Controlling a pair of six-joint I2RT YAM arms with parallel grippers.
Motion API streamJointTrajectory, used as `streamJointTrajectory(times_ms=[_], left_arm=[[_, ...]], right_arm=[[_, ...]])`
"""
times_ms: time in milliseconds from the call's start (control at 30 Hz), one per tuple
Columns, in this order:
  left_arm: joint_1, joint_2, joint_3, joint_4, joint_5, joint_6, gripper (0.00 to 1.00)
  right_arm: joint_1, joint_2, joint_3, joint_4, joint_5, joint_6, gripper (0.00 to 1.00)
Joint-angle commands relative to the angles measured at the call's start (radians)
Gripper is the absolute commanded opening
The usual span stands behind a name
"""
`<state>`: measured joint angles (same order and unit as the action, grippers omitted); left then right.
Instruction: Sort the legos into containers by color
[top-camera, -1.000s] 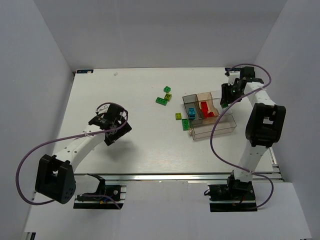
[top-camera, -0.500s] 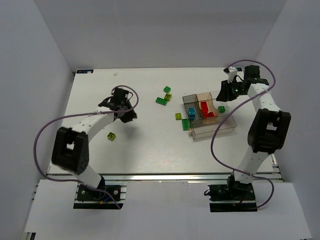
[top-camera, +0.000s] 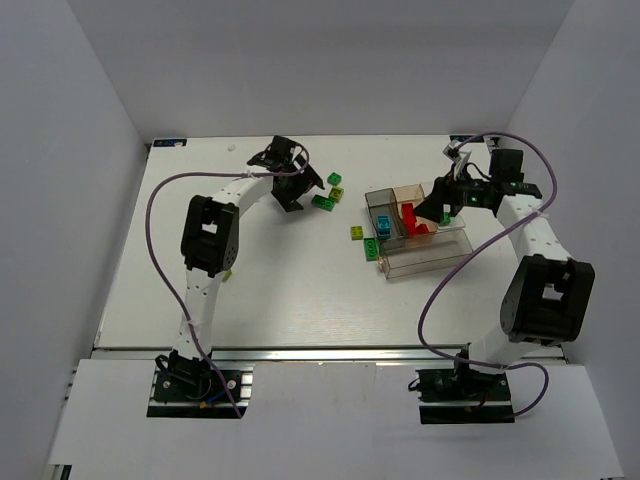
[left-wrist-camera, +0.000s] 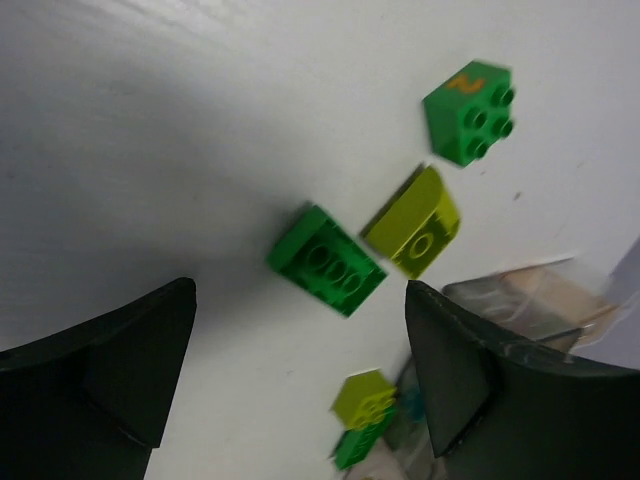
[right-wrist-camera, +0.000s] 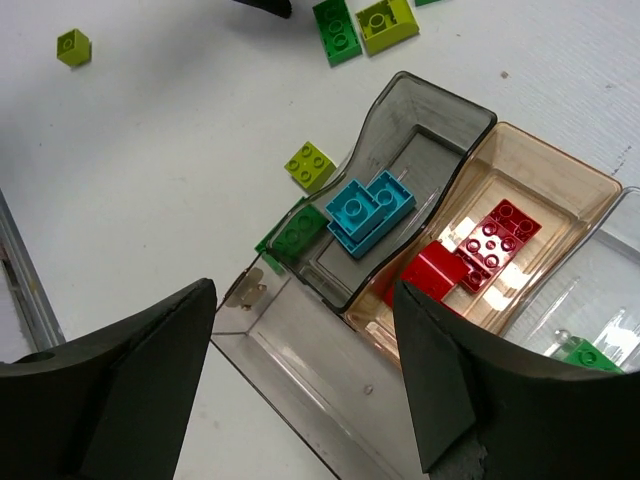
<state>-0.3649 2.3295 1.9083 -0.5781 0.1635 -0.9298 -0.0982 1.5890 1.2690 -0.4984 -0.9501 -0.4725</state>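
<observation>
The clear divided container (top-camera: 430, 262) stands right of centre; it also shows in the right wrist view (right-wrist-camera: 300, 350). It holds light blue bricks (right-wrist-camera: 370, 210), red bricks (right-wrist-camera: 490, 240) in the tan section and one green brick (right-wrist-camera: 590, 352). My right gripper (top-camera: 437, 208) hovers over it, open and empty (right-wrist-camera: 305, 380). My left gripper (top-camera: 300, 193) is open and empty (left-wrist-camera: 300, 370), just left of a green brick (left-wrist-camera: 325, 260), a yellow-green brick (left-wrist-camera: 412, 222) and a green square brick (left-wrist-camera: 468, 112). A yellow-green brick (left-wrist-camera: 365, 398) and a green brick (left-wrist-camera: 360, 440) lie against the container's left side.
One yellow-green brick (right-wrist-camera: 73, 47) lies alone far to the left on the white table. White walls enclose the table on three sides. Purple cables loop from both arms.
My left arm has swung from the table's left middle to the far centre beside the green bricks, uncovering a yellow-green brick where it was. My right gripper has moved from over the container's right section to over its middle.
</observation>
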Motion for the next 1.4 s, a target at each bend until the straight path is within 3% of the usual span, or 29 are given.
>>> streamJointTrajectory(times_ms=[0,200,433,600,1000,1367], left_arm=[[-0.002,0.027,0.106,-0.071,0.016,-0.191,0.95],[-0.011,0.067,0.150,-0.150,-0.032,-0.363,0.89],[-0.022,0.136,0.202,-0.215,-0.004,-0.429,0.83],[-0.040,0.208,0.293,-0.276,0.031,-0.435,0.76],[-0.040,0.248,0.301,-0.347,0.050,-0.400,0.57],[-0.040,0.215,0.219,-0.364,0.028,-0.356,0.54]], right_arm=[[-0.005,-0.086,-0.037,0.141,-0.012,0.080,0.76],[-0.006,-0.153,-0.140,0.251,0.010,0.161,0.76],[-0.009,-0.179,-0.195,0.340,0.013,0.206,0.76],[-0.011,-0.202,-0.240,0.397,0.011,0.218,0.76],[-0.011,-0.288,-0.341,0.544,0.005,0.281,0.75],[-0.011,-0.308,-0.352,0.538,-0.012,0.261,0.75]])
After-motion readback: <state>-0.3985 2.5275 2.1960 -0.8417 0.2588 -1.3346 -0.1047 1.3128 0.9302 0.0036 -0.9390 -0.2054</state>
